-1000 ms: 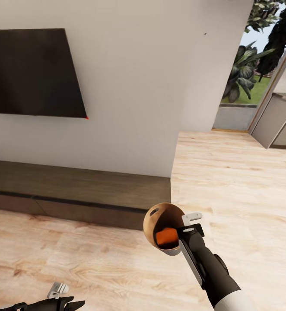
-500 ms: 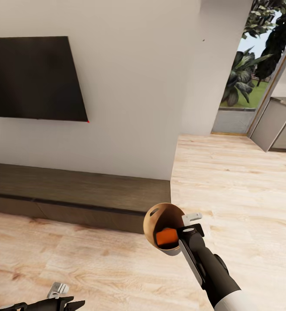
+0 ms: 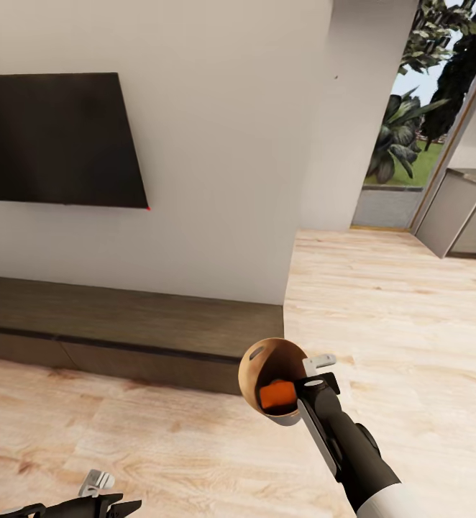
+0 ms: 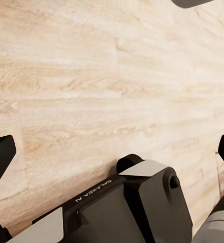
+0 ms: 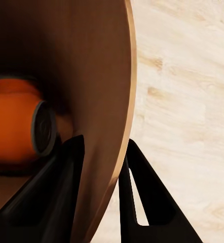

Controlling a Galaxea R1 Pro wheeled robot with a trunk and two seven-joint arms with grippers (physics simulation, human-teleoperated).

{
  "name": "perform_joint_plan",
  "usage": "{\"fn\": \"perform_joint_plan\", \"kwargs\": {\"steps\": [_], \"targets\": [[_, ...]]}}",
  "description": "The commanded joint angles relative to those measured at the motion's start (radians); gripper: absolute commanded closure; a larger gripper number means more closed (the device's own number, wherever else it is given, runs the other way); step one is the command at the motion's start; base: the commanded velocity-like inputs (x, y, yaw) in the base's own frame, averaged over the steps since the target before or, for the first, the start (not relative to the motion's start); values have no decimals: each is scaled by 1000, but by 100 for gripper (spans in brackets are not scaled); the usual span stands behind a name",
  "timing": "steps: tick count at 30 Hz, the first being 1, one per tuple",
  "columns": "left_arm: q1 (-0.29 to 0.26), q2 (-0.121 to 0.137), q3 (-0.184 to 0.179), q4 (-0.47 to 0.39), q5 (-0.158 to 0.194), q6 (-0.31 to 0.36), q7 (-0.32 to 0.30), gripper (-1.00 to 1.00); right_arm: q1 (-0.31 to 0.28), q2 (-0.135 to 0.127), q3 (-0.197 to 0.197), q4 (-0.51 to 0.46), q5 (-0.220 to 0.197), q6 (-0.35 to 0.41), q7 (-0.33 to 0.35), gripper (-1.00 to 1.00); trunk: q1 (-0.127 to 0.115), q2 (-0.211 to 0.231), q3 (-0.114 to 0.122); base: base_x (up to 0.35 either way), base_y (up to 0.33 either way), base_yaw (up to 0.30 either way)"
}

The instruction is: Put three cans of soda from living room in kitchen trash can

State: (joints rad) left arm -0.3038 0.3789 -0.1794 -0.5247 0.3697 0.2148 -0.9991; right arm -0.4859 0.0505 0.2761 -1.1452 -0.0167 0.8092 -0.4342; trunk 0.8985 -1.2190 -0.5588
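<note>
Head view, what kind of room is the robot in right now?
Most likely a living room: a flat black wall-mounted TV hangs on a white wall above a long low dark wood console, over a light wood plank floor. An opening at the right shows garden plants.

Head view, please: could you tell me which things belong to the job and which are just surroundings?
Job:
- trash can, gripped at its rim by the right gripper
- orange soda can inside it

Surroundings:
- black TV
- low wooden cabinet
- left gripper, open
</note>
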Motion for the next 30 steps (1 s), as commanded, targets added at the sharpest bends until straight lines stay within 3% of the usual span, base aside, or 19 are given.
{"fn": "perform_joint_plan", "kwargs": {"steps": [1, 30], "targets": [[0, 0, 0, 0, 0, 0, 0, -100, 0, 0, 0, -1, 11, 1, 2, 100, 0, 0, 2, 0, 0, 0], [0, 0, 0, 0, 0, 0, 0, -100, 1, 0, 0, -1, 11, 1, 2, 100, 0, 0, 50, 0, 0, -1]]}}
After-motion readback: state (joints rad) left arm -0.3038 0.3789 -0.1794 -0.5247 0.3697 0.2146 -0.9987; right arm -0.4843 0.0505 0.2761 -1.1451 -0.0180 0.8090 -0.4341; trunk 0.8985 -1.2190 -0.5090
